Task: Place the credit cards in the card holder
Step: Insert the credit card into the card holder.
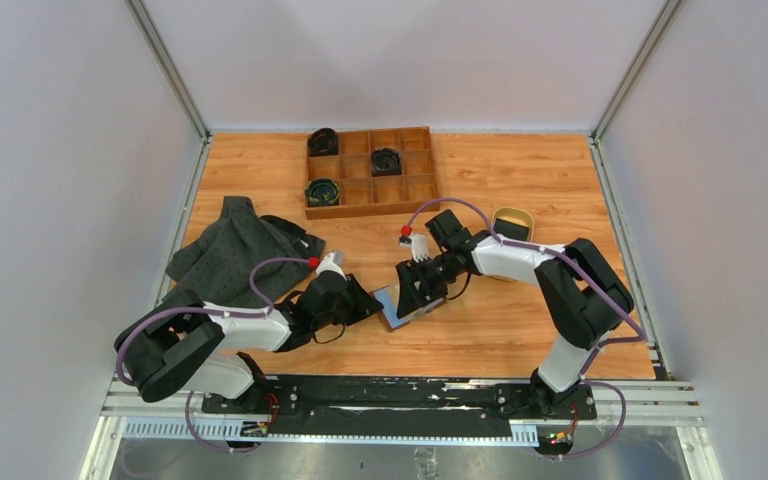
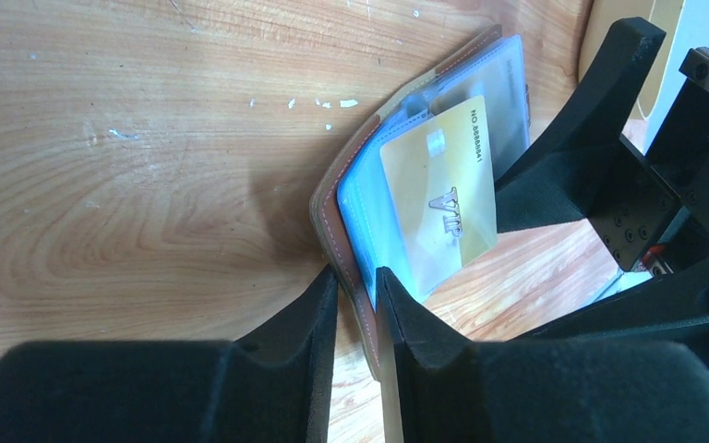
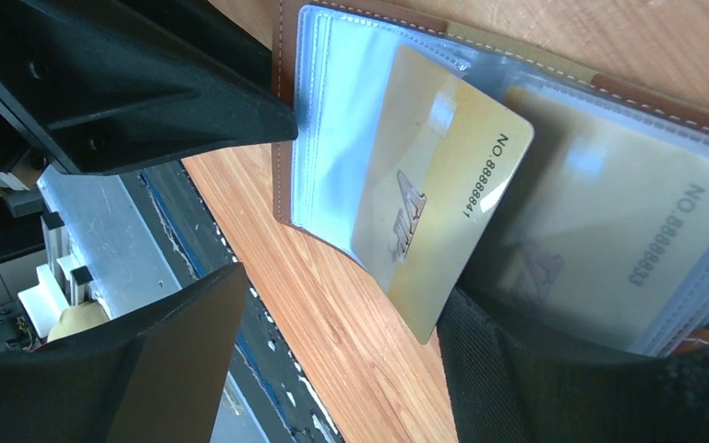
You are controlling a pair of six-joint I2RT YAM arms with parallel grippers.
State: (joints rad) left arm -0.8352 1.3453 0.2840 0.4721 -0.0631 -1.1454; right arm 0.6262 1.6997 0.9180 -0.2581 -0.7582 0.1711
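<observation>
The left fingers (image 2: 326,309) stand nearly together and grasp the card holder (image 2: 332,198) by the stitched edge of its brown leather cover, which runs down into the narrow slot between them. From that pinched edge the holder lies opened flat on the wooden tabletop (image 2: 148,185), its pale blue clear sleeves fanning away from the fingertips. The right fingers (image 3: 189,328) are spread wide and released, gripping nothing. One hangs over the bare tabletop off the holder's edge, while the other lies at the sleeves, just at a corner of the gold card (image 3: 434,194). That card sits between the two right fingers, tilted, one end tucked into a sleeve and the rest sticking out over the cover's edge. It reads "NO. 8888841" along one side, with a slanted "VIP" mark in the middle. A second card (image 3: 609,231), already inside a sleeve beside the far right finger, appears to read "NO. 8888833".
</observation>
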